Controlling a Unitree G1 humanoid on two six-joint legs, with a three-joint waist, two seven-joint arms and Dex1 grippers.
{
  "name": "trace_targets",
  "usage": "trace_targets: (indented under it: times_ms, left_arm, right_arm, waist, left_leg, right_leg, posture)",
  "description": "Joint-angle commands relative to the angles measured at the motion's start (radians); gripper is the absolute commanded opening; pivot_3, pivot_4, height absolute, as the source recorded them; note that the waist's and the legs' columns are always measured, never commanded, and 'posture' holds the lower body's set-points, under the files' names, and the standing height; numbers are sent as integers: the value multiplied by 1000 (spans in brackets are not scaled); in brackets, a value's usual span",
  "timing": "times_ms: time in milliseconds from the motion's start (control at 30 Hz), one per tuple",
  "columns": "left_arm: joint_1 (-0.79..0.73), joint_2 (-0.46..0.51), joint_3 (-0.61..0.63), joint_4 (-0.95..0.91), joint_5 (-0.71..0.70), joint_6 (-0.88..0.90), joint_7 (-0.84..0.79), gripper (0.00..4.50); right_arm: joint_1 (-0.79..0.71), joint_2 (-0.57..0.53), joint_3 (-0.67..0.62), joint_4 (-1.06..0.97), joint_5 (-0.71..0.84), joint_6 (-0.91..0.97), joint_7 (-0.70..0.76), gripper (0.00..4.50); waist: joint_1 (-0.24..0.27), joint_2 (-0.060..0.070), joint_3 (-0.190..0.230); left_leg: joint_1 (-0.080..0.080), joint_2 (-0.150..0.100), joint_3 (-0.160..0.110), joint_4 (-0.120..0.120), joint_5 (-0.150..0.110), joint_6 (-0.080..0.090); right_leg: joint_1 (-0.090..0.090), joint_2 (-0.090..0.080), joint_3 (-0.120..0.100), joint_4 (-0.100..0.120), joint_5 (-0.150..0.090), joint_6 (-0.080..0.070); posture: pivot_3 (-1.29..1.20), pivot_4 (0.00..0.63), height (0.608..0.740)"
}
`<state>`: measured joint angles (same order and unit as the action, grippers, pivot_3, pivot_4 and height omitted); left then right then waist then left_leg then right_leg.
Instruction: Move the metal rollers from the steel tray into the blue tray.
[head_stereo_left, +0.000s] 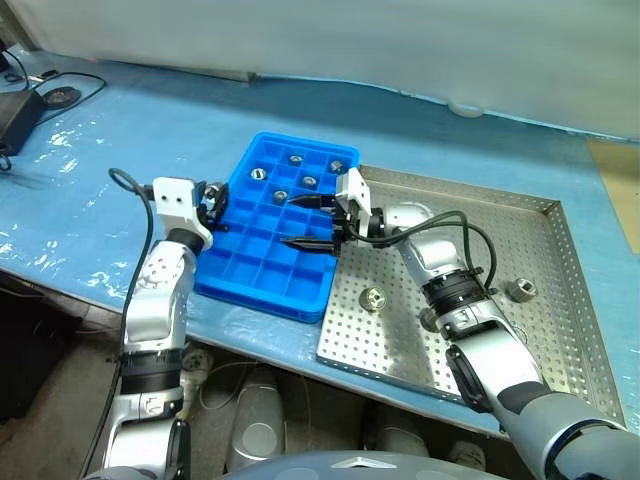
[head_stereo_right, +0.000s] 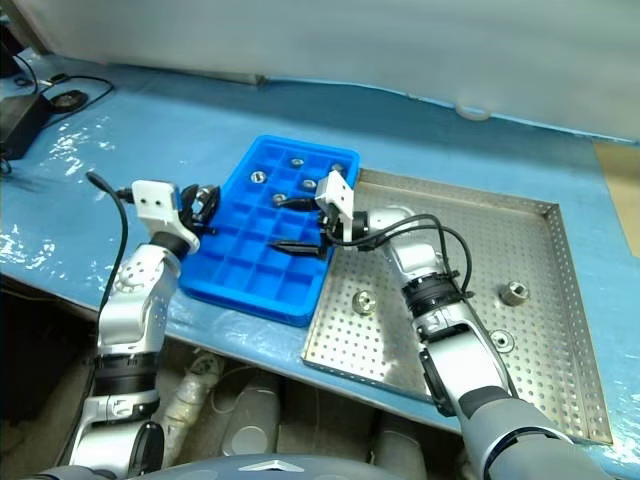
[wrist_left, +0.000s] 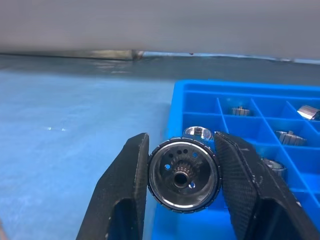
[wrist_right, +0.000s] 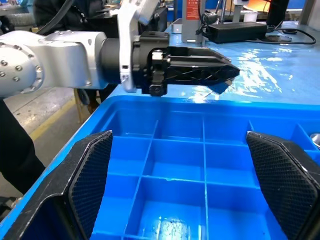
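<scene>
Reaching level over the blue tray (head_stereo_left: 262, 262) — right gripper (head_stereo_left: 304, 221) jaws released, left gripper (wrist_left: 181, 165) grasping a metal roller (wrist_left: 183, 174).

Glossy blue plastic tray (head_stereo_left: 262, 262), perforated steel tray (head_stereo_left: 520, 240)

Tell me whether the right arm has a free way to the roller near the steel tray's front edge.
Probably yes: the right gripper is open and empty over the blue tray, and nothing lies around that roller on the steel tray.
</scene>
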<state>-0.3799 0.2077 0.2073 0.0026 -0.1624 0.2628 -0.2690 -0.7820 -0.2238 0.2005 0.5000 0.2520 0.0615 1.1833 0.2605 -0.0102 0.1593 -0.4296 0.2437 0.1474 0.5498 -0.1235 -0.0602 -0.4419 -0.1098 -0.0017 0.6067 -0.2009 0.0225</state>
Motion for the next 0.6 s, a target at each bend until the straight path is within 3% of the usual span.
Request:
trace_targets:
  times_ms: [33,133,400,600]
  left_arm:
    - [-17,24,-19,33,-4,-32,-27,1674]
    - [-13,37,-36,56,-8,-24,-54,1674]
    - [-36,70,-67,57,-50,7,-152,4316]
    - [-111,121,-176,62,-136,32,-433,4316]
  right_arm:
    - [13,-16,-27,-63,8,5,-16,4500]
    - [30,-31,-33,-86,9,10,-31,4500]
    - [62,-56,-47,-133,9,21,-66,4500]
    - [148,-148,-90,-259,24,102,-103,4500]
  waist:
    - [-3,0,0]
    - [-9,0,0]
    - [-34,0,0]
    - [-40,0,0]
  left_leg:
    - [0,0,0,0,0,0]
    - [-1,0,0,0,0,0]
    - [0,0,0,0,1,-1]
    - [0,0,0,1,1,-2]
  right_leg:
    - [0,0,0,0,0,0]
    - [-1,0,0,0,0,0]
    - [0,0,0,1,0,0]
    - [1,0,0,1,0,0]
  posture:
    - [382,150,740]
    - [353,150,740]
    - [288,150,740]
    - [137,150,740]
